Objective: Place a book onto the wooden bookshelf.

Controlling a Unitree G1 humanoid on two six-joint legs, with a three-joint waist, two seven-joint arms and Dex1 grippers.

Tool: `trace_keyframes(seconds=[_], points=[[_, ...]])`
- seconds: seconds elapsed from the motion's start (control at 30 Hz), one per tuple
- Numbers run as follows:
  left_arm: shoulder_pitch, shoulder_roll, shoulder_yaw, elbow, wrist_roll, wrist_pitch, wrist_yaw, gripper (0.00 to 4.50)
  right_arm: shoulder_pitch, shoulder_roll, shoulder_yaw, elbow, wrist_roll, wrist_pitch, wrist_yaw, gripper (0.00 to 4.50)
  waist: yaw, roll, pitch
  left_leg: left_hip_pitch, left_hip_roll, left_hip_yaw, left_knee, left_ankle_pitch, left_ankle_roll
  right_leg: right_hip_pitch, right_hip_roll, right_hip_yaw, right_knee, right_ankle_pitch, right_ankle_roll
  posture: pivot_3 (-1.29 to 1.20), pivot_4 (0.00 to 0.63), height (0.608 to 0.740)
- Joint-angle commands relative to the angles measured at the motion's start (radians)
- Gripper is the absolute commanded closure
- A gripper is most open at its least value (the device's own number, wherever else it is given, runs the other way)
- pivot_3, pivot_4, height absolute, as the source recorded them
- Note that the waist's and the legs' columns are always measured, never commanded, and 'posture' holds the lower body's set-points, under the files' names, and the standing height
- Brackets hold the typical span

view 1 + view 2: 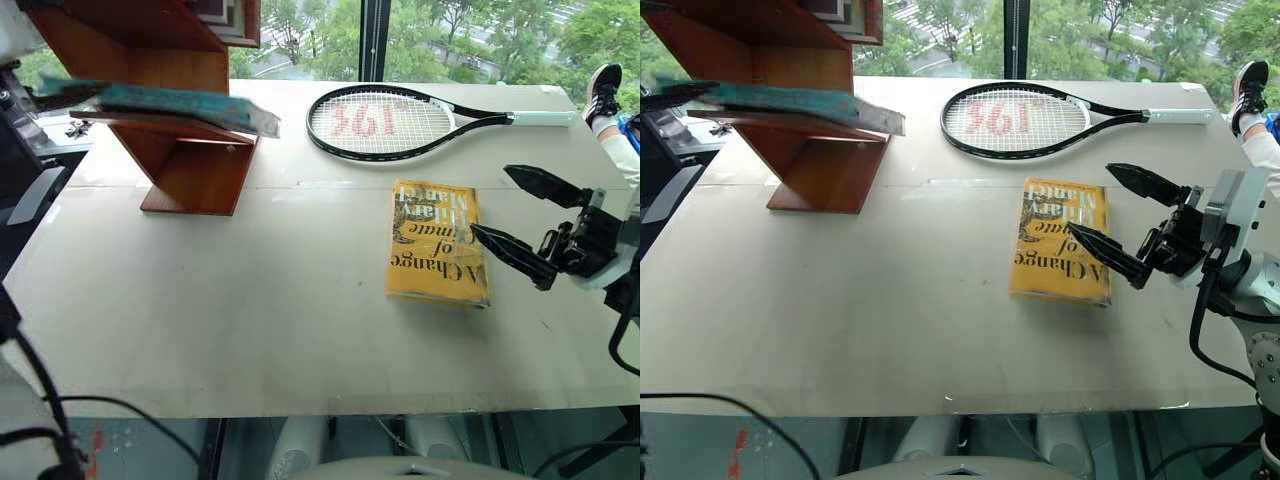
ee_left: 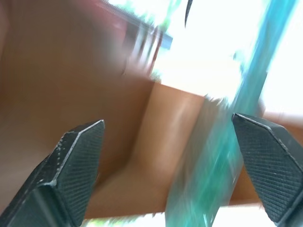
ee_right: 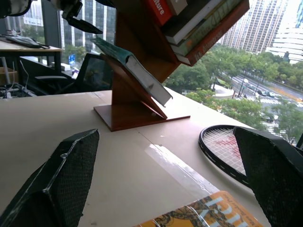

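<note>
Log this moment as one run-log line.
phase: release | book: lying on wooden bookshelf plank | left gripper: open beside book | right gripper: open, above yellow book | racket: on table

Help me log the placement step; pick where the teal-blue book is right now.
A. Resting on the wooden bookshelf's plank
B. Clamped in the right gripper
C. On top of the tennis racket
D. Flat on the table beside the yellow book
A: the book lies on the wooden bookshelf plank, and the left gripper beside it stands open.
</note>
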Motion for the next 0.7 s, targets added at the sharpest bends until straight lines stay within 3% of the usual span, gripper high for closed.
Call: trace_keyframes(seconds=[0.03, 0.23, 0.3, 0.43, 0.53, 0.7], points=[[0.269, -0.115, 0.096, -0.564, -0.282, 0.408, 0.208, 0.06, -0.028, -0.017, -0.017, 0.003, 0.003, -0.006, 0.016, 0.0, 0.0, 0.0, 0.0, -0.001, 0.0, -0.001, 0.001, 0.0, 0.0, 0.0, 0.0, -0.001, 0.0, 0.0, 0.0, 0.0, 0.15, 0.74], [0.561, -0.333, 0.12, -0.999, -0.503, 0.737, 0.522, 0.06, -0.035, -0.033, -0.029, 0.01, 0.012, 0.005, 0.033, 0.0, -0.003, 0.002, -0.001, 0.0, 0.002, 0.001, -0.001, 0.0, 0.0, -0.004, 0.001, 0.005, 0.0, 0.0, -0.001, 0.0, 0.15, 0.74], [0.664, -0.381, 0.074, -1.075, -0.472, 0.734, 0.562, 0.06, -0.023, -0.035, -0.038, 0.004, 0.011, 0.007, 0.031, 0.0, 0.001, 0.005, -0.003, 0.001, 0.001, 0.002, -0.001, 0.0, 0.0, -0.002, 0.002, 0.005, 0.0, 0.0, -0.001, 0.0, 0.15, 0.74], [0.826, -0.396, 0.015, -1.098, -0.376, 0.69, 0.566, 0.06, 0.038, -0.032, -0.064, -0.026, 0.015, 0.017, 0.024, 0.0, 0.011, 0.005, -0.003, 0.003, 0.0, 0.004, -0.002, 0.0, 0.0, -0.001, 0.002, 0.007, 0.0, 0.001, -0.001, 0.0, 0.15, 0.74], [0.948, -0.435, -0.01, -1.072, -0.321, 0.665, 0.6, 0.06, 0.144, -0.037, -0.078, -0.025, -0.063, -0.006, 0.038, 0.0, 0.025, 0.006, -0.004, 0.005, 0.0, 0.005, -0.002, 0.0, 0.0, 0.0, 0.002, 0.007, -0.001, 0.001, -0.001, 0.0, 0.15, 0.74], [1.121, -0.428, 0.099, -1.068, -0.404, 0.725, 0.575, 0.06, 0.377, -0.046, -0.164, 0.018, -0.189, -0.053, 0.094, 0.0, 0.037, 0.006, -0.004, 0.004, 0.0, 0.006, -0.002, 0.0, 0.0, 0.0, 0.001, 0.008, -0.002, 0.001, -0.001, 0.0, 0.15, 0.74]])
